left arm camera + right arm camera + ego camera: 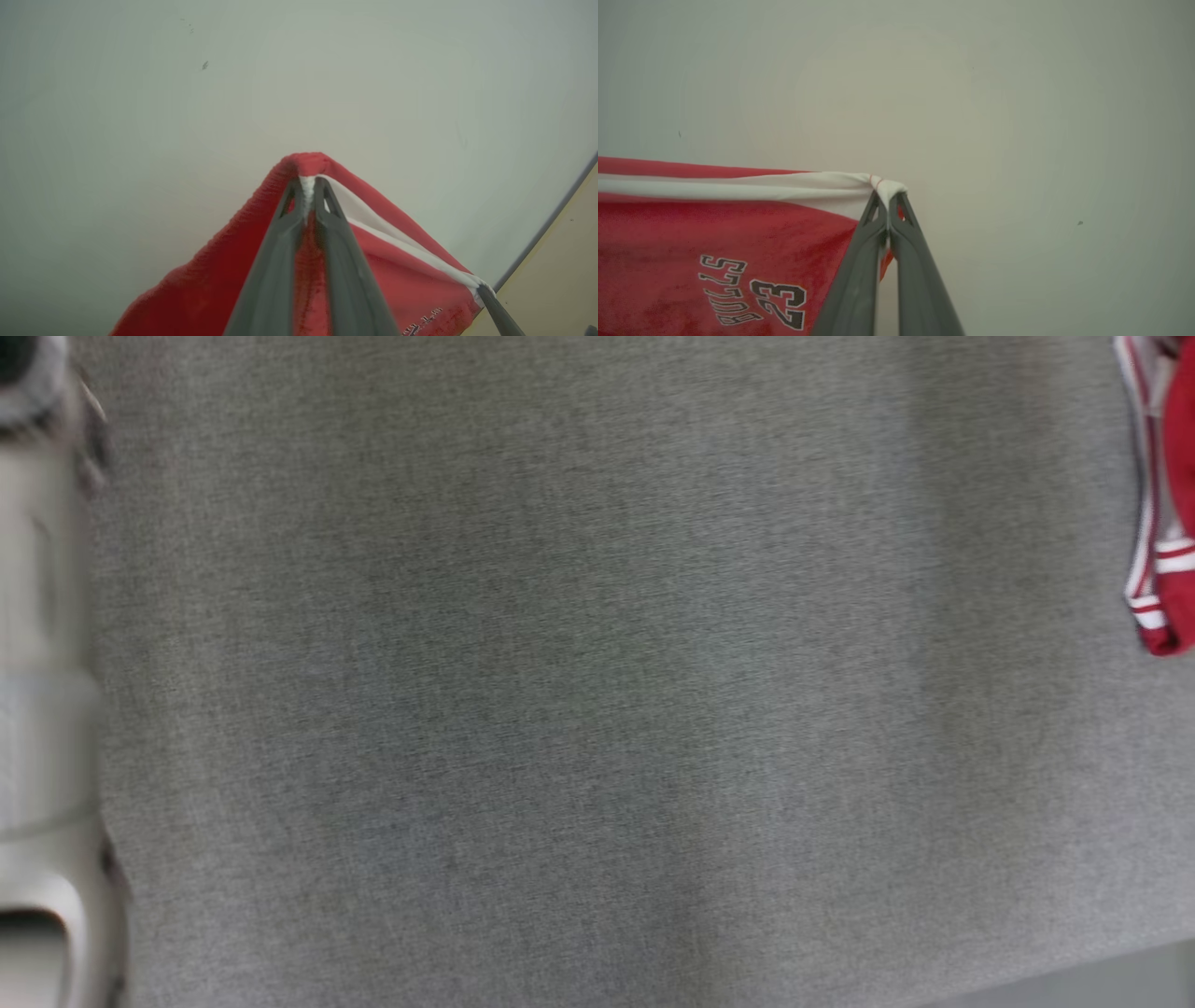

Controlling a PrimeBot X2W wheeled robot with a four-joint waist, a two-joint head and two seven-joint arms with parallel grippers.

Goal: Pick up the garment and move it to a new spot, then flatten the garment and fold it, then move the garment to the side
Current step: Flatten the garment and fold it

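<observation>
The garment point(691, 233) is a red piece with white trim and black "BULLS 23" lettering. In the right wrist view my right gripper point(888, 198) is shut on its white-edged corner, and the cloth stretches away to the left. In the left wrist view my left gripper point(308, 186) is shut on another corner of the garment point(201, 280), pinching the white and red hem. A second dark finger point(495, 312) holds the far corner at the lower right of that view. In the head view a strip of another garment point(1167, 523) shows at the right edge.
The grey cloth-covered table point(560, 691) spans the head view, which is blurred. A pale robot part point(42, 709) runs down the left edge. A pale wall point(233, 93) lies behind the cloth in both wrist views, with a tan surface point(560, 261) at the right.
</observation>
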